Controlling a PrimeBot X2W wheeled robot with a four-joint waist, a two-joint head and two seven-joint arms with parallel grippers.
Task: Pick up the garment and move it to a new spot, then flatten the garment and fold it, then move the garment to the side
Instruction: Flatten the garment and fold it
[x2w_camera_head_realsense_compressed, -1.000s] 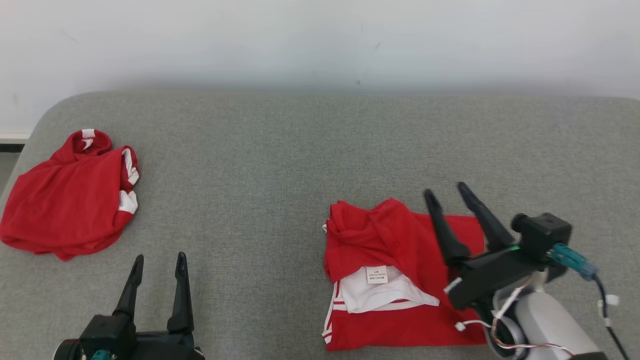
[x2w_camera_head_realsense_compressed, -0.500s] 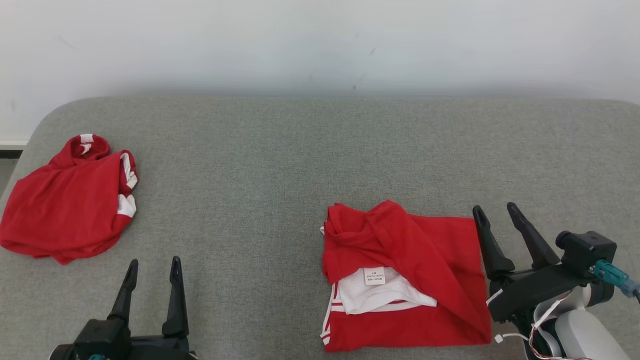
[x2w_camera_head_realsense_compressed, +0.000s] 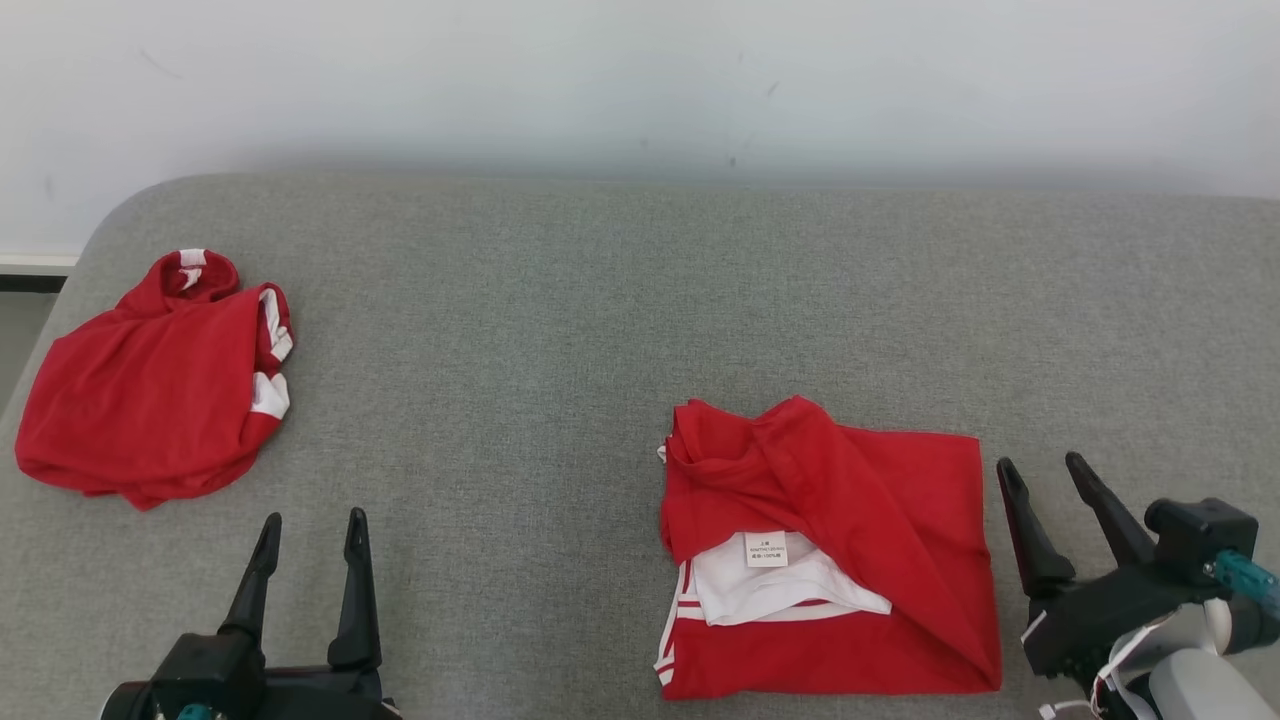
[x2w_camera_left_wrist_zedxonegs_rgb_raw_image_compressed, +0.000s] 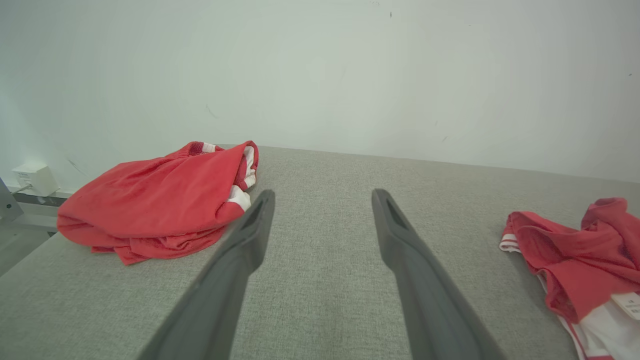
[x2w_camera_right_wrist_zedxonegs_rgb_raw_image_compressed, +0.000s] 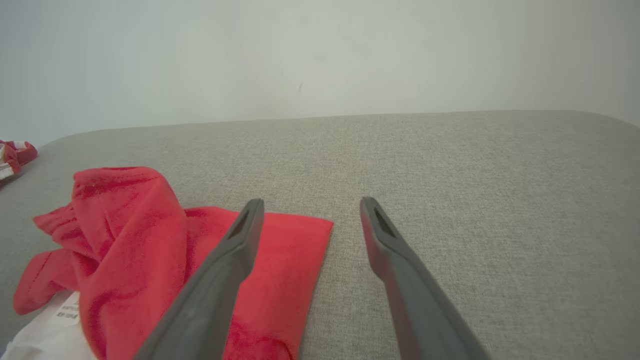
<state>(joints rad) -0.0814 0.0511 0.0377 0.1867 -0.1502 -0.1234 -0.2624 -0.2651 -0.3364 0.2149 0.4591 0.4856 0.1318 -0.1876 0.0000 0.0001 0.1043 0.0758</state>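
Note:
The garment (x2w_camera_head_realsense_compressed: 880, 500), red with white trim, lies roughly folded on the grey padded surface (x2w_camera_head_realsense_compressed: 560, 330) at the centre right. Its white inner side and label face up near the front. My right gripper (x2w_camera_head_realsense_compressed: 1040, 463) stands open just right of the garment's right edge, with nothing between its fingers. In the right wrist view the garment (x2w_camera_right_wrist_zedxonegs_rgb_raw_image_compressed: 130, 235) lies left of and beneath the left finger of that gripper (x2w_camera_right_wrist_zedxonegs_rgb_raw_image_compressed: 311, 202). My left gripper (x2w_camera_head_realsense_compressed: 312, 520) is open and empty at the lower left. It (x2w_camera_left_wrist_zedxonegs_rgb_raw_image_compressed: 322, 195) points over bare surface, with the garment (x2w_camera_left_wrist_zedxonegs_rgb_raw_image_compressed: 585, 245) far to its right.
A second red garment (x2w_camera_head_realsense_compressed: 150, 385) lies crumpled near the surface's left edge; it (x2w_camera_left_wrist_zedxonegs_rgb_raw_image_compressed: 160, 200) sits left of my left fingers. A pale wall (x2w_camera_head_realsense_compressed: 640, 80) runs behind the surface. A white socket box (x2w_camera_left_wrist_zedxonegs_rgb_raw_image_compressed: 32, 177) sits low on that wall beyond the left edge.
My right gripper has drawn back off the garment, rightward and toward the front, staying open. The garment stays put. The left gripper has not moved; the camera shifted slightly.

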